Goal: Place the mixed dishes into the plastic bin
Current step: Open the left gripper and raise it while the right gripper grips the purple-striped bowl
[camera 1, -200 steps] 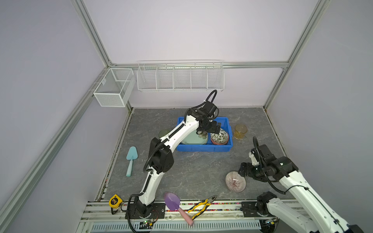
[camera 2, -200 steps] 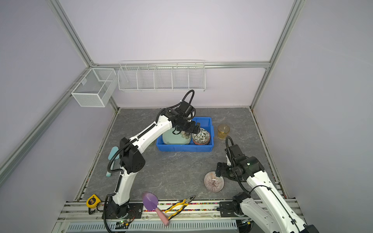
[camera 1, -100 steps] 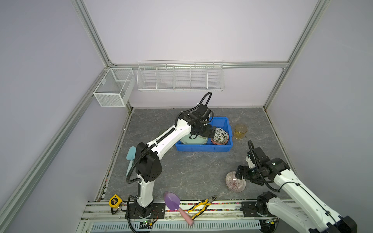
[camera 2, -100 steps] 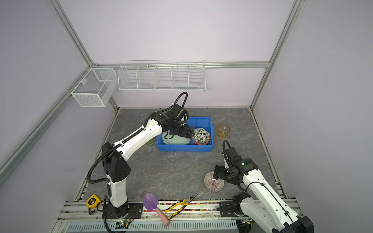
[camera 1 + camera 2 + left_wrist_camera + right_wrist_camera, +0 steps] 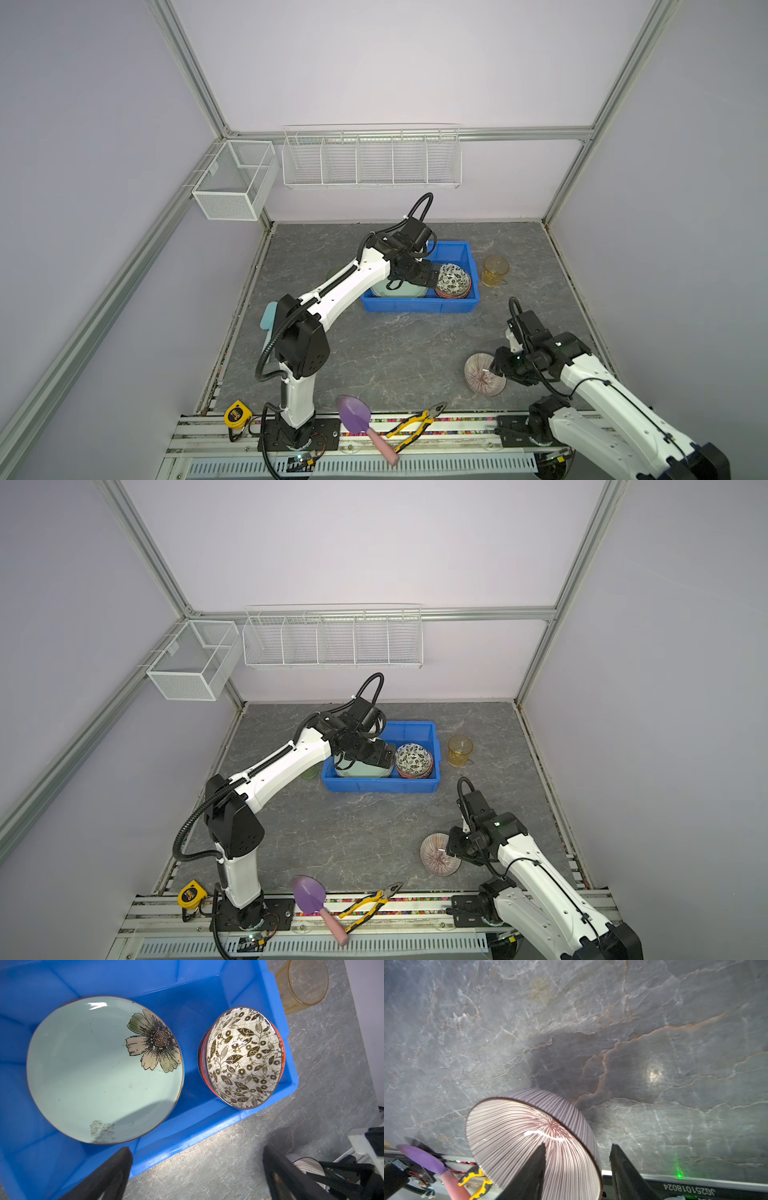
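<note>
Pink-striped bowl [image 5: 512,1126]: rim pickup by right gripper [image 5: 577,1147].
Jaws sit half-closed astride the rim; grip cannot be confirmed. Seat deeper, clamp firmly, lift level to the plastic bin [image 5: 415,306].

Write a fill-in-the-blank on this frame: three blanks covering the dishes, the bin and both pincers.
1. The flower plate lies in the ___ bin.
2. The right pincer straddles the rim of the ___ bowl, with one finger inside and one outside.
3. The left pincer hangs open above the bin, holding ___.

Missing words: blue; striped; nothing.
</note>
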Motion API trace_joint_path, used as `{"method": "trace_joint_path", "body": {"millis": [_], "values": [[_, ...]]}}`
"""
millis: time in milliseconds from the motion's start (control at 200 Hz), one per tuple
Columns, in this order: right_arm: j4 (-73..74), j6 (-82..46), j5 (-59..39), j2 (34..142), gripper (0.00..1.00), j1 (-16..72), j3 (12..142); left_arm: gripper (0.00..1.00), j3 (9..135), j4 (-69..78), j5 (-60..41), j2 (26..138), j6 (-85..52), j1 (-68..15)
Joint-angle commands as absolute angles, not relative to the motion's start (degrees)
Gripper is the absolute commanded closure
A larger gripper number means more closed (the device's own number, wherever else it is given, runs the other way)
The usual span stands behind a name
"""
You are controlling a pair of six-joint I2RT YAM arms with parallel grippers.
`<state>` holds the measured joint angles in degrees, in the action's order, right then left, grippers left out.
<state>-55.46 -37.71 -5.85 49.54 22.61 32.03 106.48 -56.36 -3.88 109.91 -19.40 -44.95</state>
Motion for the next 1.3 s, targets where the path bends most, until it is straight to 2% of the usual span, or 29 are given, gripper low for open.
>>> {"method": "trace_joint_path", "body": {"millis": [0, 275, 850, 940, 1115, 1205, 1295], "values": [[-53.5, -38.8, -5.9, 49.0, 0.54, 23.0, 30.6, 0.02, 106.7, -56.6, -3.3, 109.3, -18.1, -44.6], [-51.6, -38.8, -6.3, 50.8, 0.65, 23.4, 30.0, 0.02, 107.4, -56.4, -3.6, 109.6, -18.0, -44.4], [-50.9, -36.7, -6.3, 53.8, 0.76, 23.9, 32.0, 0.02, 107.1, -54.5, -6.7, 109.0, -19.0, -43.5], [-50.0, -36.2, -7.3, 54.8, 0.81, 23.9, 31.8, 0.01, 106.9, -54.4, -6.6, 108.6, -19.3, -43.2], [-49.8, -35.9, -8.1, 54.9, 0.82, 23.9, 31.8, 0.01, 104.4, -53.0, -6.8, 107.1, -20.0, -43.2], [-49.6, -35.9, -8.0, 54.4, 0.92, 24.0, 32.0, 0.01, 101.5, -53.0, -6.2, 105.5, -21.3, -43.5], [-49.4, -36.0, -7.9, 53.5, 0.94, 23.9, 32.7, 0.01, 94.6, -49.9, -6.4, 101.3, -24.6, -44.3]]}}
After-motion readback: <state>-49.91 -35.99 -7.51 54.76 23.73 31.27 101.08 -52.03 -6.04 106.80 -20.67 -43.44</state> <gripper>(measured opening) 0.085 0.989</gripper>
